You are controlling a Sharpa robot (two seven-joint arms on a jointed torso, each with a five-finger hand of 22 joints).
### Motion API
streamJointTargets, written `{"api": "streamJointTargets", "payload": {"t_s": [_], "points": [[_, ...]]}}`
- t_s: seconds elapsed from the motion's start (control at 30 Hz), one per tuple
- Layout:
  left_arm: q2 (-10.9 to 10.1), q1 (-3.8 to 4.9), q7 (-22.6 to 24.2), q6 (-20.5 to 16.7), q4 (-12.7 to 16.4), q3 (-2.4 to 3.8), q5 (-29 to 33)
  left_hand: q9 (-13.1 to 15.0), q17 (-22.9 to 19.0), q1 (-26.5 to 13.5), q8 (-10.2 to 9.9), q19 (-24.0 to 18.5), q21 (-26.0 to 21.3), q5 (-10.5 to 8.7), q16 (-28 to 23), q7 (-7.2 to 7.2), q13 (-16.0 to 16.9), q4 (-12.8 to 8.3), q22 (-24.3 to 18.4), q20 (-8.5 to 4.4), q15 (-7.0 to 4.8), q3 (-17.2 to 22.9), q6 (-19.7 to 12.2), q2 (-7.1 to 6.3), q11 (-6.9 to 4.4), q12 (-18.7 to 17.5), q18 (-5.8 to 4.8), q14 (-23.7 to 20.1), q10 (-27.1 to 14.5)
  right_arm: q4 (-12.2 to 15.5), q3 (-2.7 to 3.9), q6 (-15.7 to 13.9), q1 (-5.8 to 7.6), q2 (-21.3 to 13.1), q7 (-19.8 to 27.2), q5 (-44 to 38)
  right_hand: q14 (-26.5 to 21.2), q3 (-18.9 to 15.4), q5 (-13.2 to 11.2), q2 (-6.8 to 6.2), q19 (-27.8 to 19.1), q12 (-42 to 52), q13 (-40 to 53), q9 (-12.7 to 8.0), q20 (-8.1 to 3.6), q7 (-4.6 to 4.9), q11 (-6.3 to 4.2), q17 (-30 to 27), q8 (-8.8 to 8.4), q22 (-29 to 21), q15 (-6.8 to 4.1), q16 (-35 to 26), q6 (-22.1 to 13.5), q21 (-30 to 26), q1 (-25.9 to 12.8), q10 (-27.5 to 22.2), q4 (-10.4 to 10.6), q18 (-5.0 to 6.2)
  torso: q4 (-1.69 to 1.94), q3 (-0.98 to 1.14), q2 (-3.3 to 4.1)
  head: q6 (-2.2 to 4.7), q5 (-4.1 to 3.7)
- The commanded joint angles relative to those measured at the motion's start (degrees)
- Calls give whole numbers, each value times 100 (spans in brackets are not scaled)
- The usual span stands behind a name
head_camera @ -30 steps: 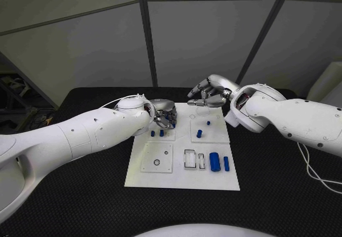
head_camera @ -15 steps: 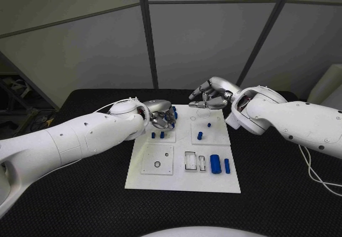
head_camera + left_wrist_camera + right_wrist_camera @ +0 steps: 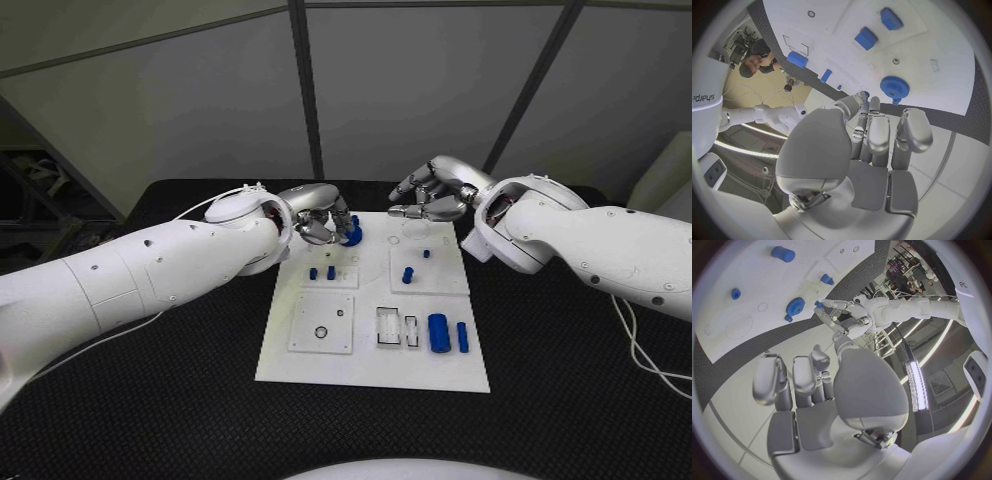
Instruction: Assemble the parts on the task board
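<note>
On the near half of the task board (image 3: 433, 375) two blue cylinders (image 3: 436, 329) lie beside the white slots. Farther back, the left robot hand (image 3: 323, 226) has risen off the small pegs (image 3: 320, 272), pinching a small blue peg (image 3: 351, 236) at the board's far edge, probably for seating next. The right robot hand (image 3: 433, 197) hovers beyond, fingers curled, holding nothing.

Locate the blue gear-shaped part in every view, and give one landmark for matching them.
Head view: blue gear at the left hand, by the task board far edge.
Left wrist view: gear beyond the fingertips.
Right wrist view: gear by the board edge.
Shared landmark: the white board.
</note>
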Motion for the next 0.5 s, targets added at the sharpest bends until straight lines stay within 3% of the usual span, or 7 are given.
{"api": "streamJointTargets", "payload": {"t_s": [0.03, 0.5], "points": [[-87, 6, -105, 79, 53, 17, 62, -3, -5, -48, -2, 38, 30, 10, -21, 1, -5, -24, 3, -13, 13, 0, 34, 8, 6, 9, 138, 120, 36, 3, 3, -43, 10, -14, 44, -17, 54, 14, 23, 37, 44, 10, 1, 5, -9, -5, -4, 7, -35, 36, -5, -16, 35, -12, -24, -7, 9, 85, 5, 4, 3, -10, 3], [-326, -46, -295, 361, 40, 27, 62, -12, -37, -72, -11, 26, 9, 13, -41, 4, -19, -22, -10, -12, 16, -7, 38, -4, 12, -1, 143, 113, 24, 13, 2, -37, 10, -30, 33, -19, 54, 20, 23, 45, 46, 17, 4, 7, -9, -5, -4, 4, -35, 37, -5, -23, 37, -12, -25, -5, 5, 84, -18, -5, 5, -45, 56]]}}
